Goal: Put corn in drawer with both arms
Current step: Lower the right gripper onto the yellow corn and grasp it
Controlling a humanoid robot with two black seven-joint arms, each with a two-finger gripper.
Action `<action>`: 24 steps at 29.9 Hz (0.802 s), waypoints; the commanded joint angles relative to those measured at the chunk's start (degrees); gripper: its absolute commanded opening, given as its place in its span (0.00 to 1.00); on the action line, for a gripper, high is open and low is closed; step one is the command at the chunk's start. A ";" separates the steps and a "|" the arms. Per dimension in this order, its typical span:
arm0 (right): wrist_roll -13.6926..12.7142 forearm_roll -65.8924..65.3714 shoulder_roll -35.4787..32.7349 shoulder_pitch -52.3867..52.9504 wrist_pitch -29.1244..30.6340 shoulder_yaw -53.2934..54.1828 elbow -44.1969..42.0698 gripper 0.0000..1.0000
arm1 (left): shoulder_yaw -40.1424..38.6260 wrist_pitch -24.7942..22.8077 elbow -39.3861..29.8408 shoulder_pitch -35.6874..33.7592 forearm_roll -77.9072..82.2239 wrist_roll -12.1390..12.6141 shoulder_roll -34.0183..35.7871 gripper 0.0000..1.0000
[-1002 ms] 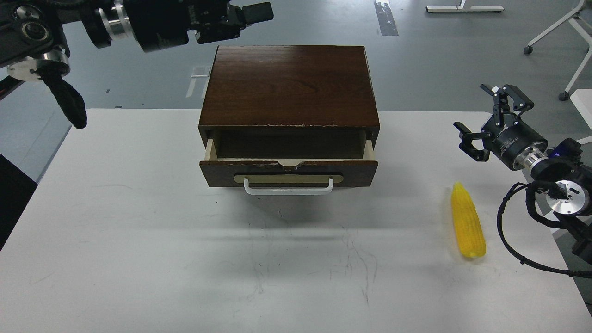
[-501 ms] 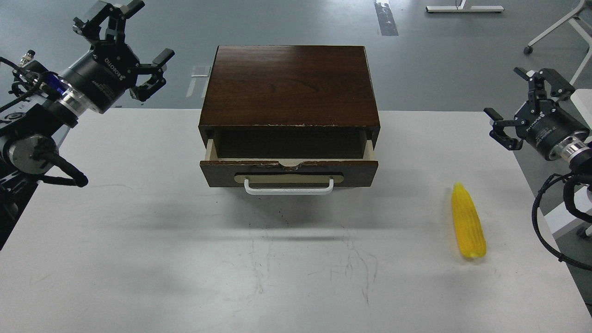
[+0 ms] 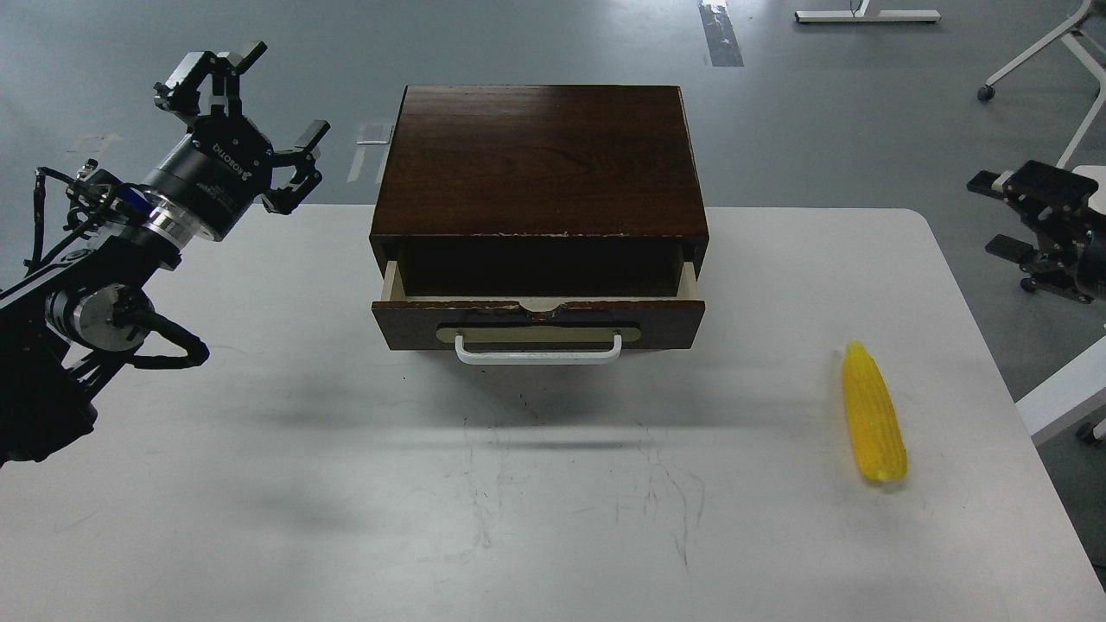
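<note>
Corn [image 3: 873,413] lies on the desk [image 3: 259,484], well to the right of the drawer [image 3: 537,302], tip pointing away. That drawer stands part open in its dark wooden box [image 3: 540,160]. Left of the box, the left tool [image 3: 244,121] hangs spread and empty. Far right of it, the right tool [image 3: 1037,225] also looks spread, holding nothing.

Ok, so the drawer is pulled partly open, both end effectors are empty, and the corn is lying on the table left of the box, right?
Not quite: the corn lies on the table to the right of the box, as the head view shows. The rest holds: the drawer is partly open, and the left end effector and right end effector hold nothing.
</note>
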 commanded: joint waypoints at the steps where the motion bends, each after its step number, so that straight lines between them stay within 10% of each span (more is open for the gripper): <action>1: 0.06 -11.10 0.23 -0.80 -0.01 -1.91 3.82 1.00 | 0.05 0.04 -0.32 -0.10 0.13 0.00 0.03 0.98; 24: -0.02 -24.14 6.65 -1.15 -0.01 -15.63 5.24 0.99 | 0.23 -0.80 -0.32 -0.45 0.39 0.00 0.03 0.98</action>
